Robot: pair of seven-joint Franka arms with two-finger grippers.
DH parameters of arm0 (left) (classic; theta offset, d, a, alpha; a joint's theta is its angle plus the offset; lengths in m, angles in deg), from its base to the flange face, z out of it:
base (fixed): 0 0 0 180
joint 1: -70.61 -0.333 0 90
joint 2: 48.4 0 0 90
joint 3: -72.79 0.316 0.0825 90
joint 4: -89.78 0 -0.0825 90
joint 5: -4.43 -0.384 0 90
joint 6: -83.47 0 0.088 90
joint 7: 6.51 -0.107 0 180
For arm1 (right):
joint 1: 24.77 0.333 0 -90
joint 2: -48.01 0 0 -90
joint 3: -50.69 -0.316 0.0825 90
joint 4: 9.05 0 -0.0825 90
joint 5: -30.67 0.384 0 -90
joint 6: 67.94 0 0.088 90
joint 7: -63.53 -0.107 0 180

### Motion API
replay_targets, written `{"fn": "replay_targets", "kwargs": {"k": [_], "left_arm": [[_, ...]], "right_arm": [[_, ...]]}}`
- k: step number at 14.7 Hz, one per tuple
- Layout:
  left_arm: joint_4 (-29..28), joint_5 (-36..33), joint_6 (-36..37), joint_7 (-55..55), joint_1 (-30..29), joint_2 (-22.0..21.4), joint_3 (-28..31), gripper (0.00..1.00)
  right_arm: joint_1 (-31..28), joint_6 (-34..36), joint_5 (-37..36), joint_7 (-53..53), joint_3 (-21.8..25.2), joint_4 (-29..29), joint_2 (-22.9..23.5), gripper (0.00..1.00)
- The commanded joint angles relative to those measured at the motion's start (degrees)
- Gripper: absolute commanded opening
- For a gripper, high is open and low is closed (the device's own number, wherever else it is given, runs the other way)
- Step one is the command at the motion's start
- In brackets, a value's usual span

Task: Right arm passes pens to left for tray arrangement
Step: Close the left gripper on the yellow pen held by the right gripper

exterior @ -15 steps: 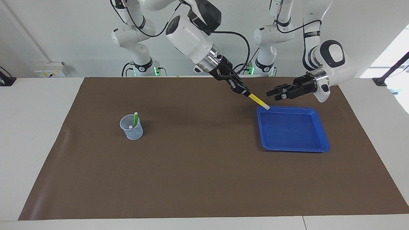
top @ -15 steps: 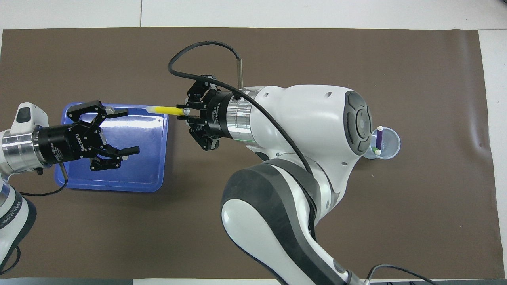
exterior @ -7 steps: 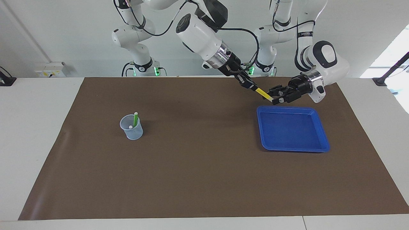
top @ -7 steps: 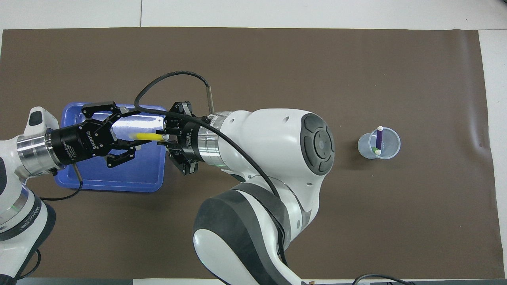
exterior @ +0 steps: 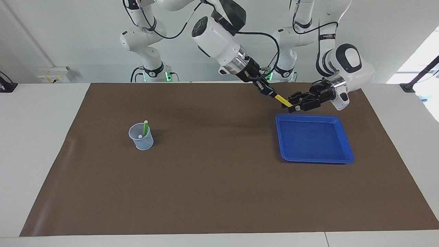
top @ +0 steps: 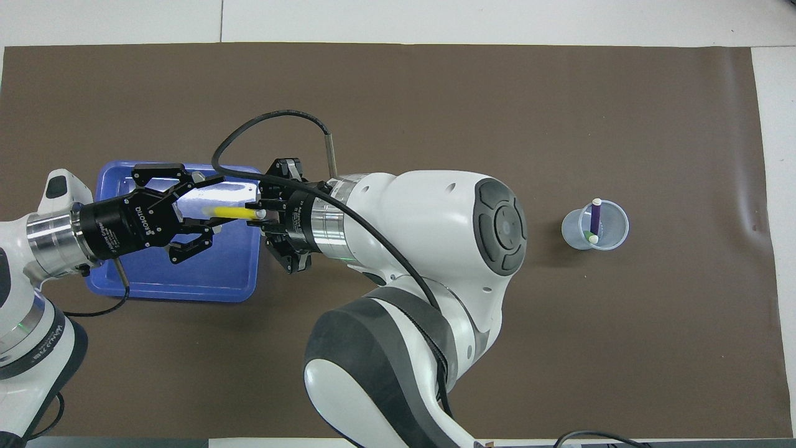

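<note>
Handover in air, above tabletop by tray (exterior: 313, 157) edge nearer robots. Right tool (exterior: 270, 93) pinching yellow pen (exterior: 282, 100) at one end. Left tool (exterior: 291, 105) at pale end; cannot tell whether clamped yet. Confirm firm left pinch before right release. Green pen (exterior: 145, 128), purple pen (top: 595, 215) in cup (exterior: 141, 136).

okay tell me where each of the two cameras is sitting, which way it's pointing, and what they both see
Facing view: high across the table, facing the robots; both white arms show in part, bases at far table edge.
Overhead view: high above the robots' end, looking steeply down; arms enter from the bottom.
Shared: the right claw and left claw on the yellow pen over the blue tray's edge, and the clear cup holding two pens.
</note>
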Motion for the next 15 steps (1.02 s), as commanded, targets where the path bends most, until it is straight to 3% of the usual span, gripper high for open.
{"fn": "replay_targets", "kwargs": {"k": [1, 5, 6, 7, 8, 9, 15], "left_arm": [[-1.6, 1.2, 0.2, 1.0, -0.5, -2.1, 0.5, 0.56], [-1.6, 1.2, 1.2, 1.3, -1.8, -2.3, 0.5, 0.55], [-1.6, 1.2, 1.2, 1.3, -1.8, -2.3, 0.5, 0.5], [-1.6, 1.2, 1.1, 1.3, -1.7, -2.3, 0.5, 0.42], [-1.6, 1.2, 1.1, 1.3, -1.7, -2.3, 0.5, 0.26], [-1.7, 1.1, 1.1, 1.2, -1.7, -2.4, 0.5, 0.02], [-1.8, 1.1, 0.9, 1.2, -1.7, -2.4, 0.5, 0.0]], "right_arm": [[0.2, 0.2, 0.2, -0.7, 0.0, 1.1, -0.7, 0.0], [0.1, 0.2, 0.2, -0.6, 0.1, 1.2, -0.7, 0.0], [0.1, 0.2, 0.1, -0.6, 0.1, 1.1, -0.7, 0.0], [0.1, 0.2, 0.1, -0.6, 0.0, 1.1, -0.7, 0.0], [0.1, 0.2, 0.1, -0.6, 0.1, 1.2, -0.7, 0.0], [0.1, 0.2, 0.1, -0.6, 0.1, 1.2, -0.7, 0.0], [0.0, 0.4, 0.1, -0.6, 0.1, 1.1, -0.6, 0.0]]}}
